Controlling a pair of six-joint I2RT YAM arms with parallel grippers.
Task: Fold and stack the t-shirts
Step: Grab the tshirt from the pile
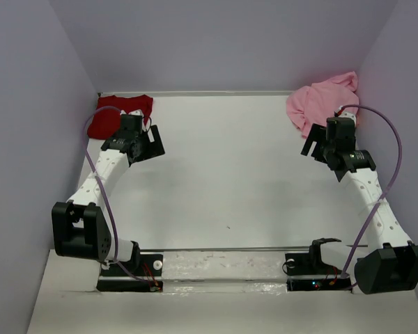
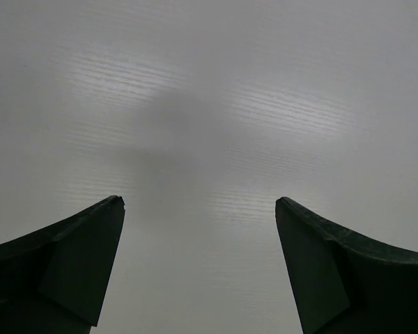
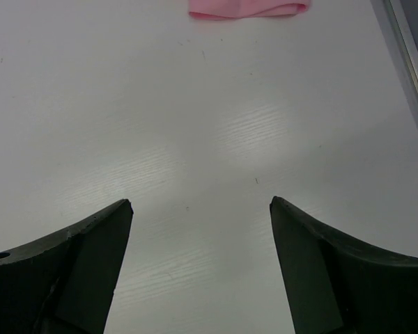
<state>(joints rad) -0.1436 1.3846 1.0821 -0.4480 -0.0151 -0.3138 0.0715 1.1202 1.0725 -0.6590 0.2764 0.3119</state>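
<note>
A dark red t-shirt (image 1: pixel 122 111) lies bunched in the table's far left corner. A crumpled pink heap of t-shirts (image 1: pixel 320 104) sits in the far right corner, and I cannot tell its pieces apart. My left gripper (image 1: pixel 150 143) hovers just right of the red one, open, and its wrist view shows only bare table between the fingers (image 2: pixel 200 202). My right gripper (image 1: pixel 315 147) hangs just in front of the pink heap, open and empty (image 3: pixel 200 202). A strip of the pink cloth (image 3: pixel 247 8) shows at the top edge of the right wrist view.
Lilac walls (image 1: pixel 42 104) close in the white table (image 1: pixel 230 174) on the left, back and right. A metal rail (image 3: pixel 411 62) runs along the table's right edge. Purple cables (image 1: pixel 390 139) loop off both arms. The arm bases (image 1: pixel 313 264) stand on the near ledge.
</note>
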